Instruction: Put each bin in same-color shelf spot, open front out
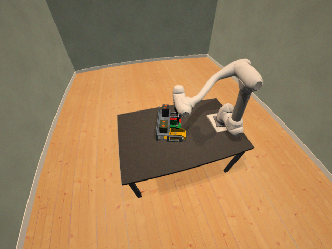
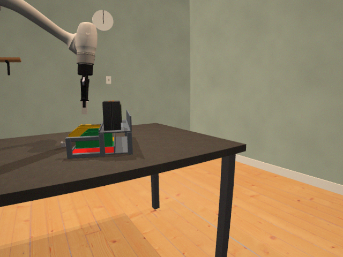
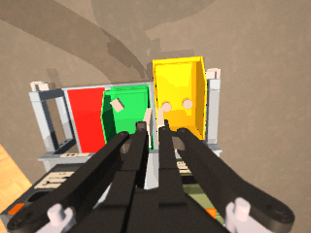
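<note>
I can read no lettering or numbers anywhere; the marks on the dark boxes (image 1: 163,128) (image 2: 111,116) are too small for me.

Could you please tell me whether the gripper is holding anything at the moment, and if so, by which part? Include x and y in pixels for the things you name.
Nothing is held: the gripper (image 2: 84,106) (image 3: 155,116) is shut on nothing, above the green bin (image 2: 94,141) (image 3: 130,113) and yellow bin (image 2: 83,127) (image 3: 179,84).

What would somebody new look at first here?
Probably the bright yellow bin, with round parts inside, beside the green bin on the gray shelf. Then the big white robot arm, reaching over with its black gripper.
</note>
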`<state>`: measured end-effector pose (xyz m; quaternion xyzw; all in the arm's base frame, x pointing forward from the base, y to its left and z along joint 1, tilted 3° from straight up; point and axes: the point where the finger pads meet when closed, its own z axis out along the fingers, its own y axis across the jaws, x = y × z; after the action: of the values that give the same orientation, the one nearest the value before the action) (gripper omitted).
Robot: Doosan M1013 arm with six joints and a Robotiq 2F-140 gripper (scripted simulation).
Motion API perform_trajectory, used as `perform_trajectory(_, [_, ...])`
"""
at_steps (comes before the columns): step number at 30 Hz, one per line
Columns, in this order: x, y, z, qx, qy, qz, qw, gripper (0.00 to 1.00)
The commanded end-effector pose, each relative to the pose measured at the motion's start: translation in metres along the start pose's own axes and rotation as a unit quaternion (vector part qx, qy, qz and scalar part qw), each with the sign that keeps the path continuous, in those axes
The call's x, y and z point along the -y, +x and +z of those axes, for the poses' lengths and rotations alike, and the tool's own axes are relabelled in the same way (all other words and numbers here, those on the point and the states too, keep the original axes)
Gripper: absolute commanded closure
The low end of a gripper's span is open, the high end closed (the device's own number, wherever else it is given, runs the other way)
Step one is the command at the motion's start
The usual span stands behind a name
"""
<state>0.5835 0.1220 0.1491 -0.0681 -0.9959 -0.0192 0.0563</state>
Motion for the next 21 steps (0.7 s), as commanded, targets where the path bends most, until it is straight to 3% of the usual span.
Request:
perform_trajectory(1, [0.0000,0.0000,-0.0002,0.000,0.000,0.000,1.000,0.85])
perform_trajectory(5, [0.0000,0.0000,-0.0002,0.000,0.000,0.000,1.000,0.85])
perform_trajectory(6, [0.0000,0.0000,-0.0002,0.000,0.000,0.000,1.000,0.90])
perform_trajectory(21, [0.0000,0.0000,-0.0002,0.000,0.000,0.000,1.000,0.90])
